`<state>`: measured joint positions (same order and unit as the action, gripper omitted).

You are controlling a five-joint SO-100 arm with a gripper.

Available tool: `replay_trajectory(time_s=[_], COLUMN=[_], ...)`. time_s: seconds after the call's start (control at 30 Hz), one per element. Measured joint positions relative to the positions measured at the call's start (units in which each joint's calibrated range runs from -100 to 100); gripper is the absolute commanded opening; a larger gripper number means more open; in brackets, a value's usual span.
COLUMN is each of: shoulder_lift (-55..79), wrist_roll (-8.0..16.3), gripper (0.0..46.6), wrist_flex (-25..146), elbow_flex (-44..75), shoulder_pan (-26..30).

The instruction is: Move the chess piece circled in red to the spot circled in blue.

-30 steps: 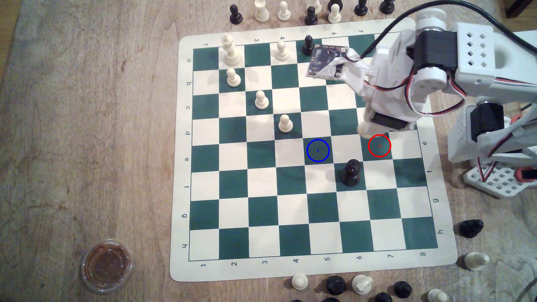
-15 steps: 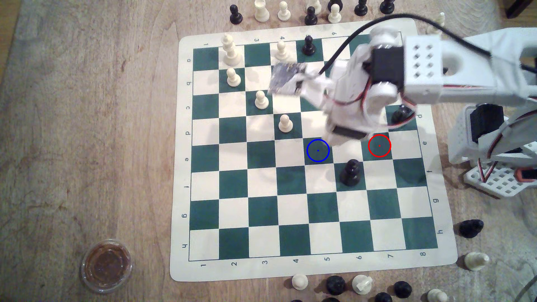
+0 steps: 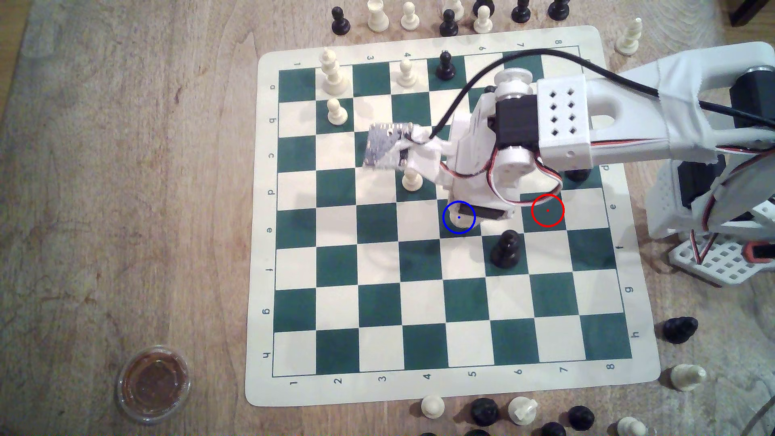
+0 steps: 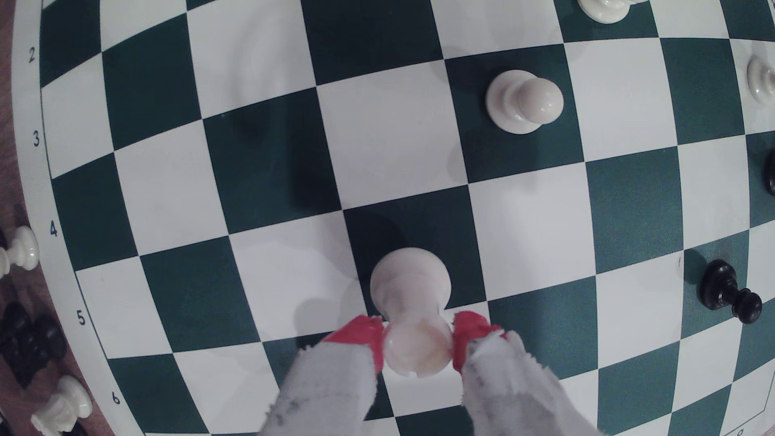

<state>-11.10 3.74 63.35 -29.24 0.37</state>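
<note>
My gripper hangs over the spot, the green square with the blue ring. It is shut on the chess piece, a short cream-white piece that shows as a pale blob inside the ring. In the wrist view the red-tipped fingers of the gripper pinch the chess piece by its top, with its round base over a dark green square. I cannot tell whether the base touches the board. The red-ringed square stands bare.
A black piece stands one square diagonally from the spot, toward the exterior view's lower right. A white pawn stands diagonally up-left. More white pieces line the board's upper left. Spare pieces ring the board; a lidded cup sits lower left.
The arm swung from beside the red-ringed square toward the exterior view's left, carrying the chess piece, and now stands lower over the blue-ringed square.
</note>
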Motion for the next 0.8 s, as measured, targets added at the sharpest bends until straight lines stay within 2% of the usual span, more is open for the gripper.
replay_trajectory(time_s=[0.33, 0.8], shoulder_lift=[5.36, 6.28], wrist_roll=[-0.20, -0.20], gripper=[0.3, 0.3], wrist_flex=[-2.47, -2.95], elbow_flex=[0.09, 1.90], shoulder_pan=[-0.22, -0.22])
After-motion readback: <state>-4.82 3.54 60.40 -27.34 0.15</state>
